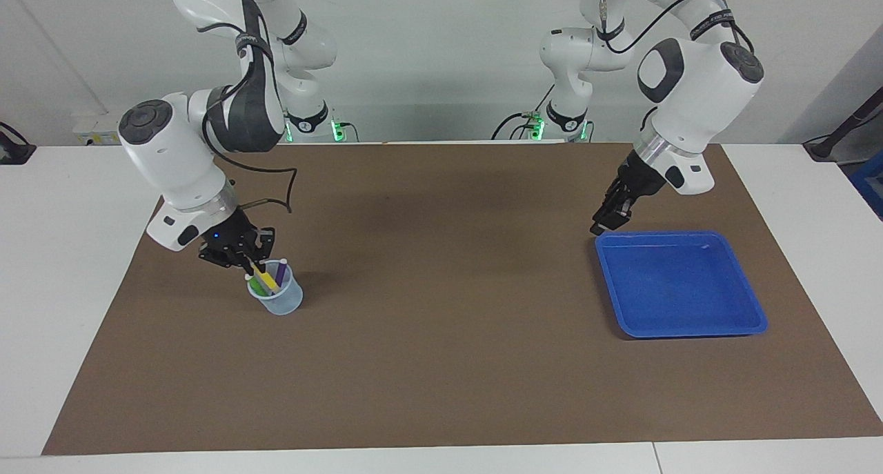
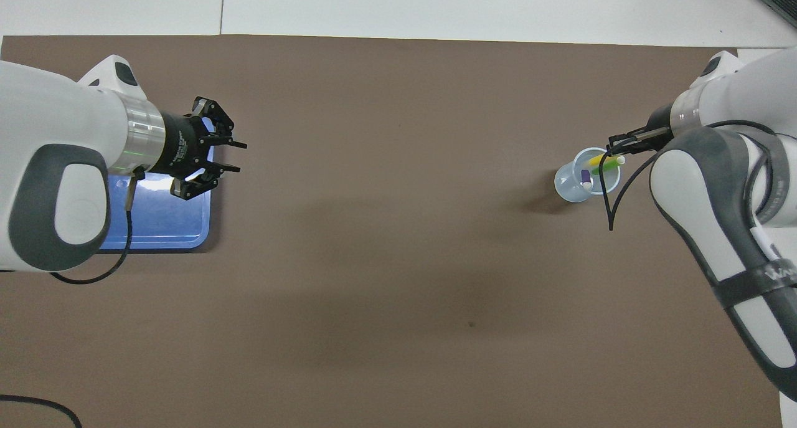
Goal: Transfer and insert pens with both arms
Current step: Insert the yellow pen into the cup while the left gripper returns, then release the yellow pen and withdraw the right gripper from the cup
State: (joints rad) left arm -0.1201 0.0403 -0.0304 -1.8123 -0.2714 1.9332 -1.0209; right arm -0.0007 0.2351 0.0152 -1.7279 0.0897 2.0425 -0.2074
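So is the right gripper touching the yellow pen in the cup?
Touching. In the facing view the right gripper is shut on the upper end of the yellow pen, which leans inside the clear cup; no gap shows between them.

We see a white tabletop point(image 1: 62, 253) covered across most of its width by a large brown mat point(image 1: 441, 336). On the mat, toward the left arm's end, lies a shallow blue tray point(image 1: 679, 283), rectangular with rounded corners. Toward the right arm's end, well apart from the tray, we find a small clear plastic cup point(image 1: 279, 296) standing upright on the mat, and we note a black cable point(image 2: 37, 406) at the tabletop's edge nearest the robots.
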